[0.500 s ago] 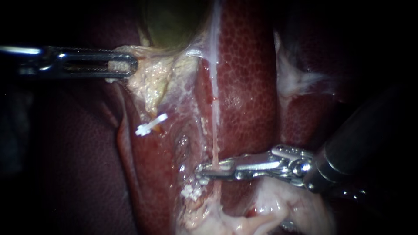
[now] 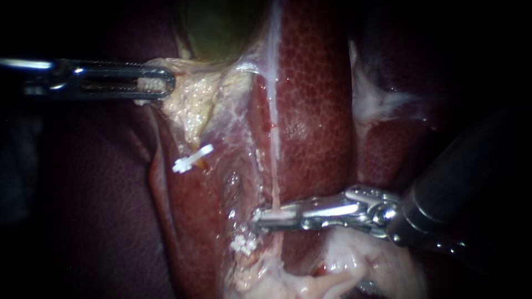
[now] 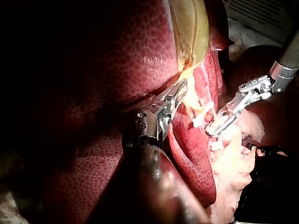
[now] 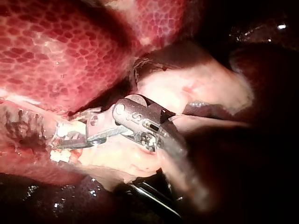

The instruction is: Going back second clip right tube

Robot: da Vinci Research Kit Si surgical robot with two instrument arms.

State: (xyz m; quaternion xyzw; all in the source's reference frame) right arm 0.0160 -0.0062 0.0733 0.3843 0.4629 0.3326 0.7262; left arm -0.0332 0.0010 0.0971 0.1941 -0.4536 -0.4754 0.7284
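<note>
Whereas earlier looser, right instrument [image 2: 267,218] now tight on right tube [image 2: 274,180].

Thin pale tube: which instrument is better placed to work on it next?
Right. My right instrument lies across the tube; my left instrument is well apart, jaws shut on pale tissue by the gallbladder.

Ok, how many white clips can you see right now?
2. One clip sits below the left instrument; the other lies just below the right instrument. Its tip may hide another.
</note>
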